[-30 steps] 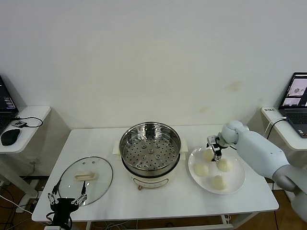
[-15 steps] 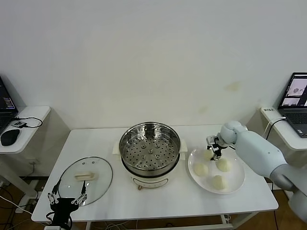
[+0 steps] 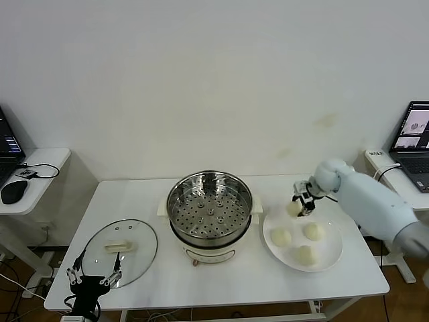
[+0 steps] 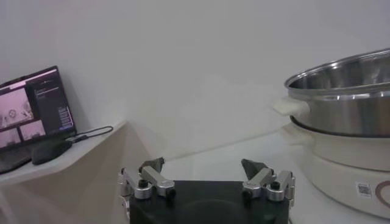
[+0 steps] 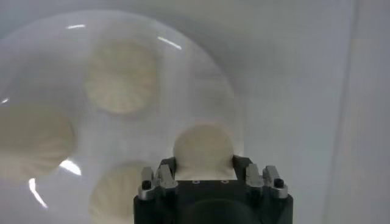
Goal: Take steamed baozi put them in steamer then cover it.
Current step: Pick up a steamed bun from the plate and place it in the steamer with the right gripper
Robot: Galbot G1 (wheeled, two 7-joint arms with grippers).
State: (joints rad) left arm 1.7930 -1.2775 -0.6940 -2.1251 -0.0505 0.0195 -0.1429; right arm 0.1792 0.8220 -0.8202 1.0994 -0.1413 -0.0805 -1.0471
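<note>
Right gripper [image 3: 299, 204]: clamped on one steamed baozi [image 3: 293, 208], which it holds above the far-left rim of the white plate [image 3: 333, 258]; in the right wrist view the bun [image 5: 203, 150] sits squarely between the two fingers, pinched at its sides so its soft top is not crushed.
Height of the held bun: it appears clear of the plate, judging by the plate lying well below it in the wrist view; that height would be needed to pass over the steamer's wall.
Remaining baozi: three rest on the plate, near each other but apart, one at the left [image 3: 281, 237], one at the right [image 3: 311, 231], one nearest the robot [image 3: 305, 255].
Steamer [image 3: 210, 208]: stands at the table's middle, just left of the plate, uncovered, its perforated tray [image 3: 209, 216] bare, so the bun's route is short and sideways.
Cover [image 3: 120, 247]: the glass lid lies flat on the table [image 3: 241, 278] left of the steamer, handle up, out of the loading path and within the left arm's reach.
Left gripper [image 3: 94, 280]: parked well above the table's near-left edge by the lid, fingers spread wide and holding nothing; it seems to wait for the covering step.
Stage: first bun in hand, none loaded, cover not yet placed.
</note>
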